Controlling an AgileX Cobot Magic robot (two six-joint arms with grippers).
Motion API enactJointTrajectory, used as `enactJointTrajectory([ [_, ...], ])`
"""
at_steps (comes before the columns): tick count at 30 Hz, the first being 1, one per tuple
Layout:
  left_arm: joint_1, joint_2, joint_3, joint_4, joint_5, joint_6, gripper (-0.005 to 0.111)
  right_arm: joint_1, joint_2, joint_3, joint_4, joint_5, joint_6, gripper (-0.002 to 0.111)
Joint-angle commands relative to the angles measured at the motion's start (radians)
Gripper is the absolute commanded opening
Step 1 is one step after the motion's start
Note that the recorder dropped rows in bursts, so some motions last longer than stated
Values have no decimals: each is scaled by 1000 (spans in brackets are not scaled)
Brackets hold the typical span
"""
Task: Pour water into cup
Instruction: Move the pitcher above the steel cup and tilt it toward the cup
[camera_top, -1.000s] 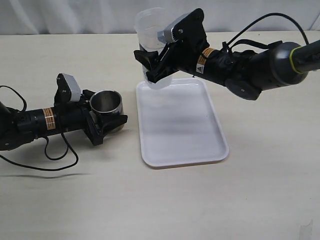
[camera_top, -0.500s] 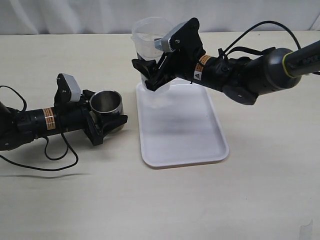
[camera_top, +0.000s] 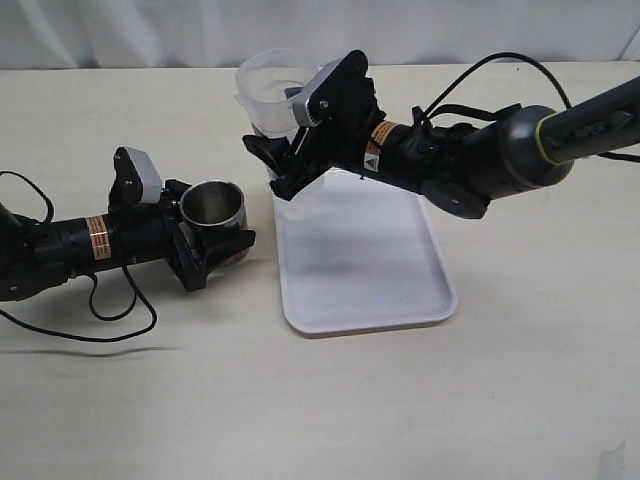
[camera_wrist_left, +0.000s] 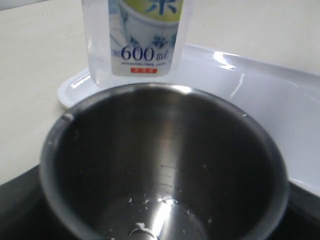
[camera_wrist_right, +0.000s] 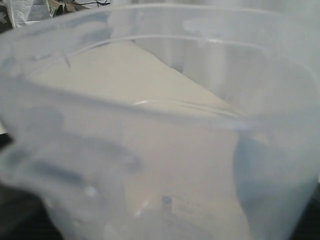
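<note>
The short steel cup (camera_top: 212, 203) stands upright left of the tray, and my left gripper (camera_top: 216, 228) is shut on its body. In the left wrist view the cup (camera_wrist_left: 165, 165) fills the picture; only a few droplets lie on its dark bottom. My right gripper (camera_top: 284, 150) is shut on the translucent plastic tumbler (camera_top: 268, 88), held in the air behind and to the right of the cup and leaning left. The tumbler (camera_wrist_left: 142, 40) shows its blue label. A thin line inside the tumbler (camera_wrist_right: 165, 150) may be the water's surface; I cannot tell.
A white rectangular tray (camera_top: 360, 260) lies right of the cup, under the right arm. Black cables trail behind both arms on the beige table (camera_top: 330, 410).
The right gripper has carried the tumbler leftward, off the tray's rear corner toward the cup, and tipped it more to the left. The left gripper and cup have not moved.
</note>
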Motion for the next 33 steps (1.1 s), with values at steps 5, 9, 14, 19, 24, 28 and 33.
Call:
enactJointTrajectory([
  [5,-3,2,-3,5,-2,-10,0,27,25,-62,-3,23,-8,4],
  [9,-3,2,-3,-14,-2,-10,0,27,25,-81,-38,27,-32,4],
  [14,-3,2,-3,-14,-2,-10,0,29,25,-83,-63,35,-81,4],
  [19,-3,2,-3,-14,-2,-10,0,29,25,-83,-63,35,-168,4],
  [24,-3,2,-3,-14,-2,-10,0,29,25,-83,-63,56,-196,4],
  [28,-3,2,-3,-14,-2,-10,0,29,25,-83,-63,73,-274,4],
  [33,-3,2,-3,-14,-2,-10,0,29,25,-83,-63,73,-312,4],
])
